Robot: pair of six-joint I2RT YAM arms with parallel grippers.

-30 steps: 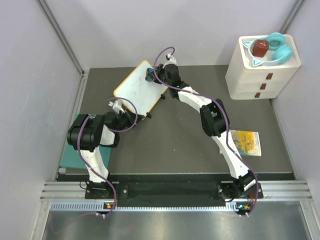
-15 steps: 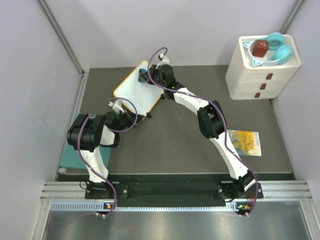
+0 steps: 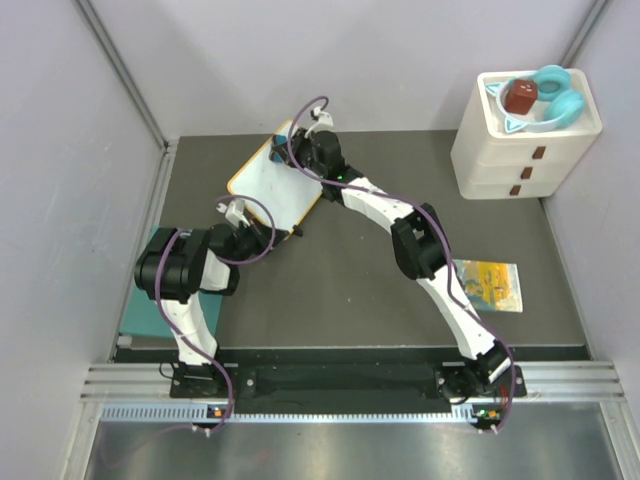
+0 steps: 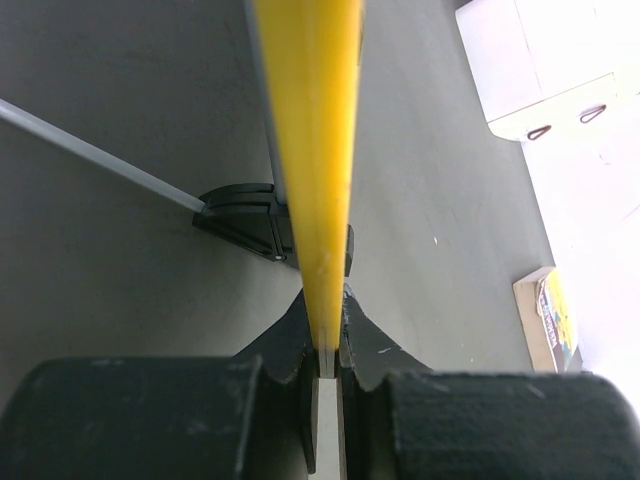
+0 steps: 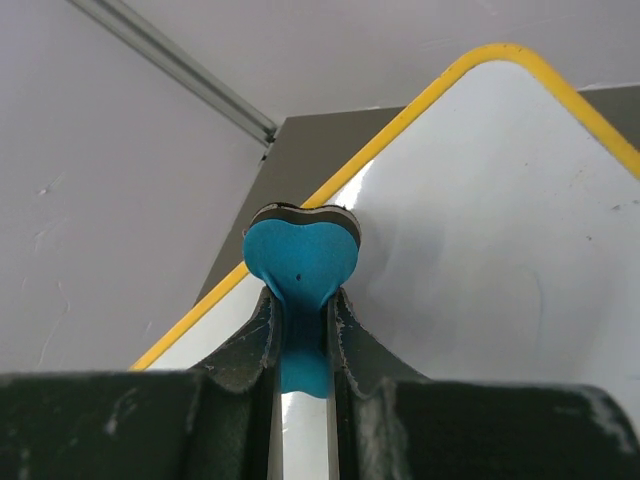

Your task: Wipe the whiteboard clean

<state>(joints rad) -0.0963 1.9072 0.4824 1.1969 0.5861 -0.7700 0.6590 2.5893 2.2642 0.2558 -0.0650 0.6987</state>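
Note:
The whiteboard, white with a yellow-orange rim, stands tilted at the back left of the dark table. No writing shows on its face. My left gripper is shut on the board's near rim; the left wrist view shows that rim edge-on, pinched in the gripper. My right gripper is at the board's far end, shut on a blue eraser. The eraser's dark pad presses on the white face close to the rim, with the right gripper around its stem.
A white drawer unit stands at the back right, with teal headphones and a red-brown object on top. A colourful booklet lies on the right. A teal mat lies beside the left arm. Walls close in on both sides.
My right gripper has slid the eraser leftward and away across the board, toward its far edge. The left gripper and the board have stayed put.

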